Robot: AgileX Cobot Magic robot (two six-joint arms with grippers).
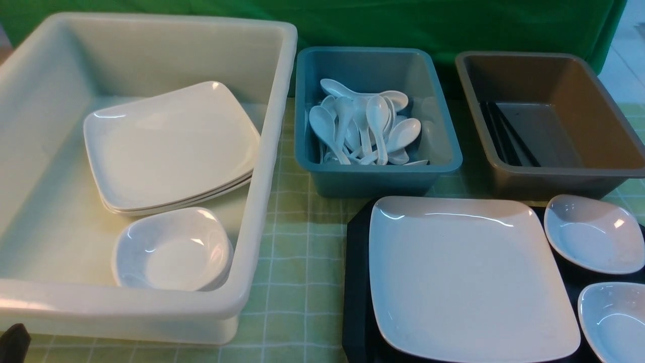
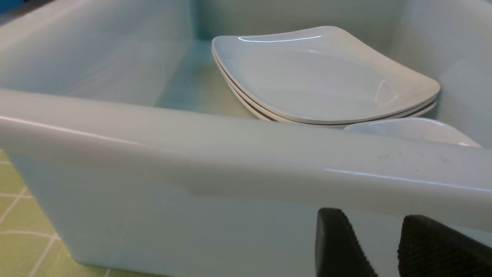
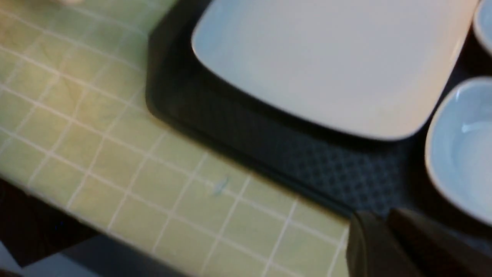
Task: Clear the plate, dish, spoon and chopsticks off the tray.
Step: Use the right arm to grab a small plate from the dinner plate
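The left claw (image 2: 373, 216) is sitting slightly parted and empty, just outside the white bin (image 1: 262, 151) filling the frame's left. At lower right the plate (image 1: 468, 277) is lying on the tray (image 1: 355, 282), with two dishes (image 1: 594, 232) beside it. The right claw (image 3: 384, 227), seemingly closed and empty, is hovering by the tray's edge. The next move is probably opening it to grip the plate's rim.

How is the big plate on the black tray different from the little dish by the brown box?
The plate is much wider than the dish. The plate is flat and shallow, while the dish is deep like a bowl. The plate is square with rounded corners, and the dish looks rounder. Both are shiny white and empty, and both sit on the tray.
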